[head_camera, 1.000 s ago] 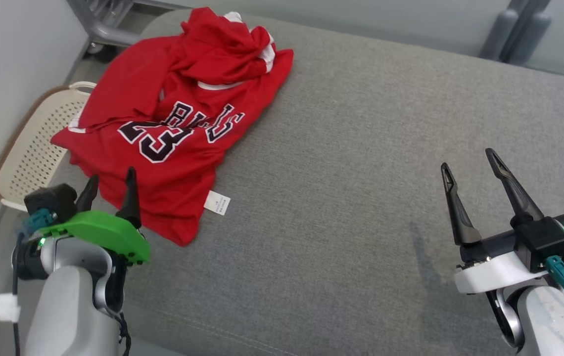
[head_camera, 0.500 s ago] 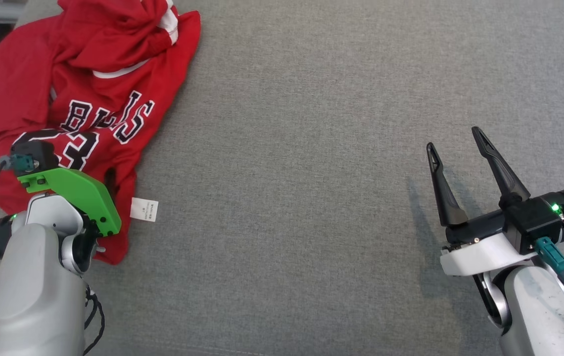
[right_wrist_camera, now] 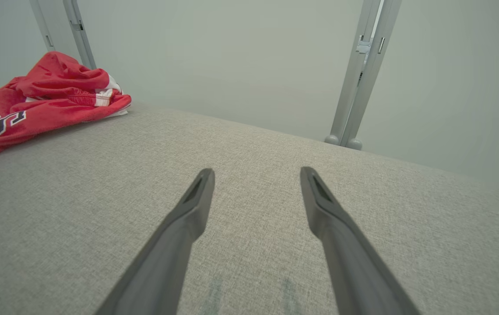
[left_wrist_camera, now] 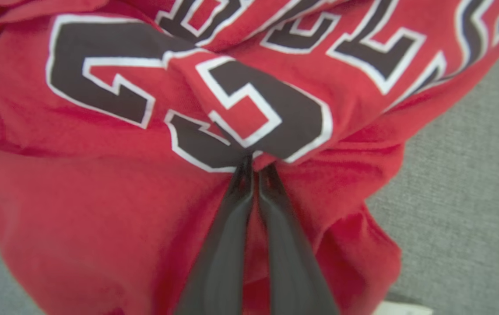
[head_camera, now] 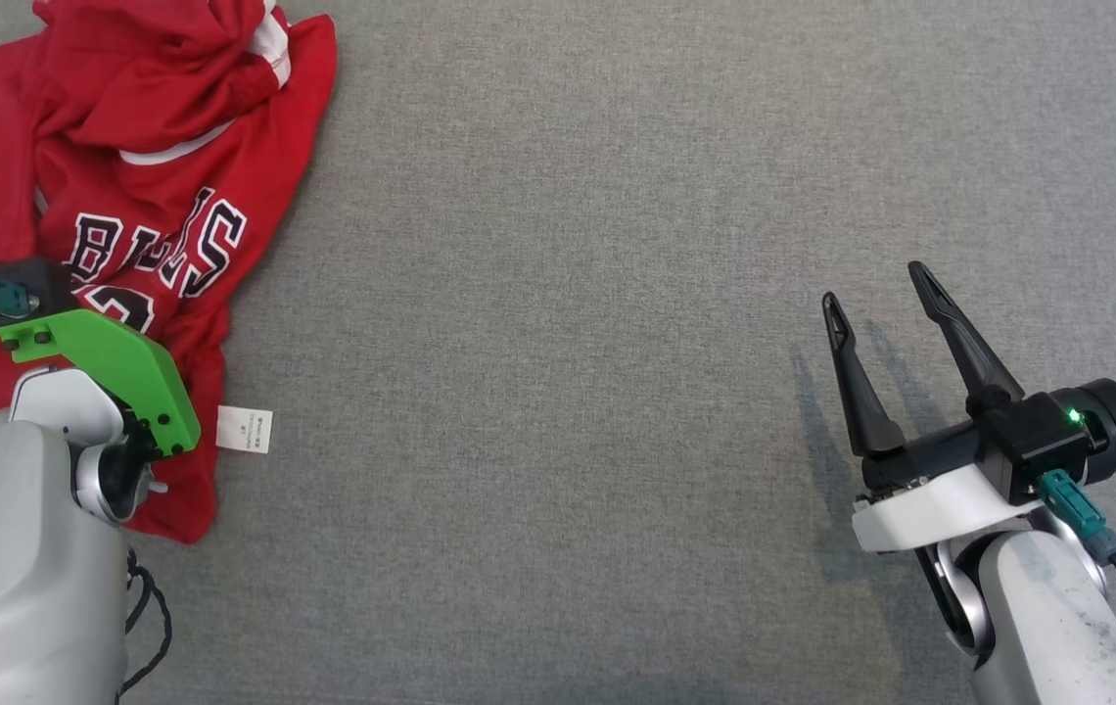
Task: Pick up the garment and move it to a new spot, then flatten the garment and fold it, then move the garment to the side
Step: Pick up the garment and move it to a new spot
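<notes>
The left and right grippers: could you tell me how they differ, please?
The left gripper is shut on the red jersey; the right gripper stands open, empty. The left gripper has a green mount, the right gripper a white mount. Both have long dark fingers.

I read the garment point(head_camera: 127, 117) as red, with black letters and numerals outlined in white and white trim at its edges. Its label point(head_camera: 245, 429) is white. The cushion surface point(head_camera: 568, 294) is grey with a fine weave. The left gripper point(left_wrist_camera: 254, 170) has dark fingers on a green bracket point(head_camera: 108, 362). The right gripper point(head_camera: 873, 284) has dark fingers on a white bracket point(head_camera: 930, 509).
</notes>
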Available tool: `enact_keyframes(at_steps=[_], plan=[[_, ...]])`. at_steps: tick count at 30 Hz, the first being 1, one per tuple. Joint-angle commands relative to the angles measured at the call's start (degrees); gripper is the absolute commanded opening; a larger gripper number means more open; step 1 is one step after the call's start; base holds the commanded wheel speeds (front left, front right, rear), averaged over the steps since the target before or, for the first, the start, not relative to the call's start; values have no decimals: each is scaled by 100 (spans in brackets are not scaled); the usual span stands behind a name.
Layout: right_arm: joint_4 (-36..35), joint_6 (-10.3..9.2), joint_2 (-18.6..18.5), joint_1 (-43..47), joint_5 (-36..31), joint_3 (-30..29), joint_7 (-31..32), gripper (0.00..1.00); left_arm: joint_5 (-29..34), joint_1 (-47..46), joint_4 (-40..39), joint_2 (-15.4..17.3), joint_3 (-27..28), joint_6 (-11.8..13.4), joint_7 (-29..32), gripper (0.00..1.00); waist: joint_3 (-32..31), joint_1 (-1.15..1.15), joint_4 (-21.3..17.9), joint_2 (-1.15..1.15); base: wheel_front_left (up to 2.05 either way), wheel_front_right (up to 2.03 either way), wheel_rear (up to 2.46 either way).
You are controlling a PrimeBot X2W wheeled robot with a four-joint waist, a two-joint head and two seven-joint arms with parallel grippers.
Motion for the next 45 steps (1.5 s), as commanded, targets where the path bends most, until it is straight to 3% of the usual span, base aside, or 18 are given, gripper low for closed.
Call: enact_keyframes(at_steps=[1,9,14,19,28,36,45], plan=[[28,0,-2,39,35,-18,-20,100,-89,231,48,-94,-71,-104,36,0,-56,0,8,0,0,0,0],[143,0,42,232,69,-127,-20,100,-622,592,-980,-286,-265,-379,223,0,-440,0,143,0,0,0,0],[172,0,152,313,98,-150,-20,100,-904,979,-1951,-506,-760,-421,613,0,-683,0,132,0,0,0,0],[201,0,248,318,131,-49,-20,100,-1092,1220,-2967,-780,-1503,-423,923,0,-894,0,-183,0,0,0,0],[203,0,365,222,215,-1,-20,100,-1190,909,-3168,-1011,-2315,-145,918,0,-911,0,-1367,0,0,0,0],[221,-1,404,234,426,26,-20,100,-1402,147,-2532,-1030,-3000,177,467,0,-782,0,-2832,0,0,0,0],[212,-1,411,403,758,-8,-20,100,-1576,-500,-1695,-1024,-3875,333,47,0,-669,0,-3848,0,0,0,0]])
